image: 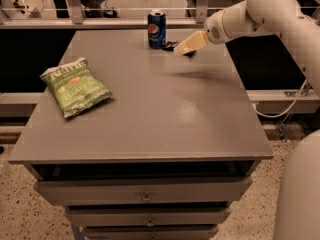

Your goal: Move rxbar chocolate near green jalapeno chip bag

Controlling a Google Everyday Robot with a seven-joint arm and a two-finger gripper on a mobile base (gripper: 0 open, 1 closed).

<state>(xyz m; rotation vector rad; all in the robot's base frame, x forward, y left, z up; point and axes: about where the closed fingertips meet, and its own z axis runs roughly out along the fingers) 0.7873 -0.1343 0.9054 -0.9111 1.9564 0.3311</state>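
Rxbar chocolate (171, 46) lies at the far edge of the table (165, 129), just beside the blue Pepsi can (156, 29) and largely covered by the gripper (181, 49). Whether the gripper is open or holds the bar cannot be told. The green jalapeno chip bag (76, 86) sits well apart, at the left. Likely risks: the gripper nudging the can over, or the flat wrapper slipping free.

This looks like a robot lab or test room, not a home. A white arm (260, 9) reaches over a plain grey table (165, 114) with drawers (145, 191) — its gripper (187, 45) is at the far edge, beside a can (156, 28). The floor (250, 219) is speckled stone, and a metal rail (100, 9) runs behind.
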